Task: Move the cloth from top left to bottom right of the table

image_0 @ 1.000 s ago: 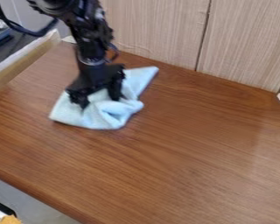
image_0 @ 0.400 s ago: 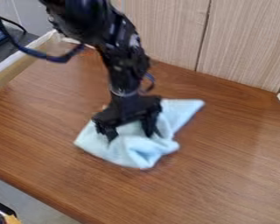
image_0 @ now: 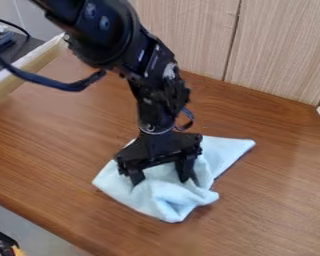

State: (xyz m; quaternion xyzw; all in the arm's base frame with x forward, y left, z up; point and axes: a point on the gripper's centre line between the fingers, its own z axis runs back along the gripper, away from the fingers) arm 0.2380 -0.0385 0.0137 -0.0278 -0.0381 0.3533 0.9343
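Sliding near and right beneath the open-jawed gripper [image_0: 161, 180], the cloth [image_0: 224, 150] progresses but likely needs more rightward travel.

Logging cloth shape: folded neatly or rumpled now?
Rumpled, partly spread. The cloth has bunched folds near its lower edge, by the gripper, while a flatter corner points to the view's right.

So the cloth [image_0: 166, 197] is this pale blue thing — rumpled, folds bunched at the front, one corner pointing off right — lying around the middle of the wooden table [image_0: 268, 172].
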